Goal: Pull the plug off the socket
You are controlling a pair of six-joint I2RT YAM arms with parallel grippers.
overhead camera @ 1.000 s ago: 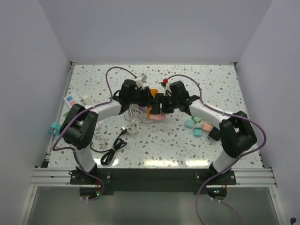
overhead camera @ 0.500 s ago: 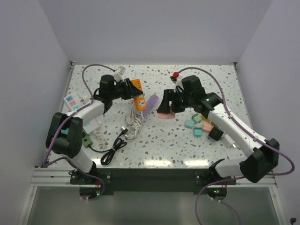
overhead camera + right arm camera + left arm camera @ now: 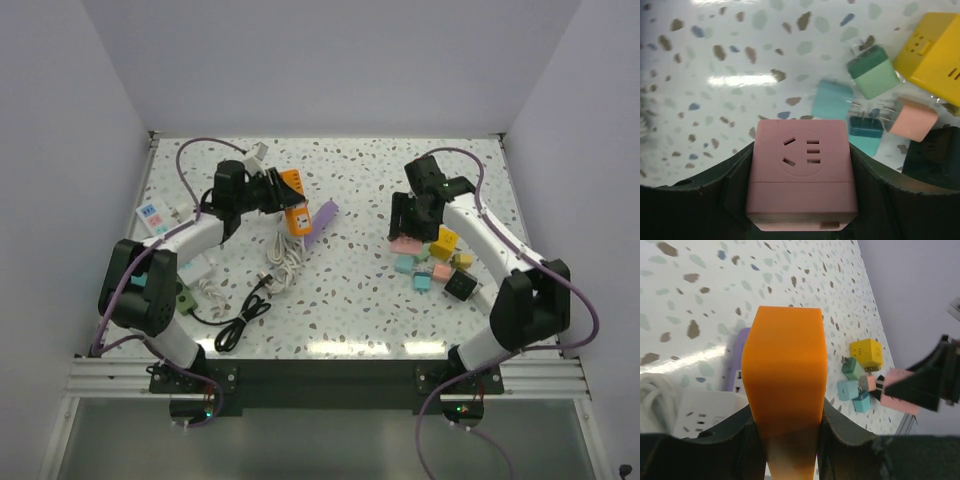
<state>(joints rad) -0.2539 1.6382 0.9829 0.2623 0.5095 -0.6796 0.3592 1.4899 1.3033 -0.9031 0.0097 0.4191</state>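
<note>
Orange plug [image 3: 785, 365] sits pinched in the left gripper [image 3: 284, 196] near the table's [image 3: 350, 305] far edge, already free of the pink socket [image 3: 802, 165]. The right gripper [image 3: 405, 230] clamps that socket above loose adapters [image 3: 440, 262] by the right edge, where a careless release could scatter them.

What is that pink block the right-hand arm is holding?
A pink cube of smooth, matte-looking plastic with rounded corners. The face toward the wrist camera has a round recess with several empty pin slots and a seam below it. The right gripper is shut on it, one dark finger on each side. It sits over the speckled table beside small coloured adapters; it does not touch the table.
</note>
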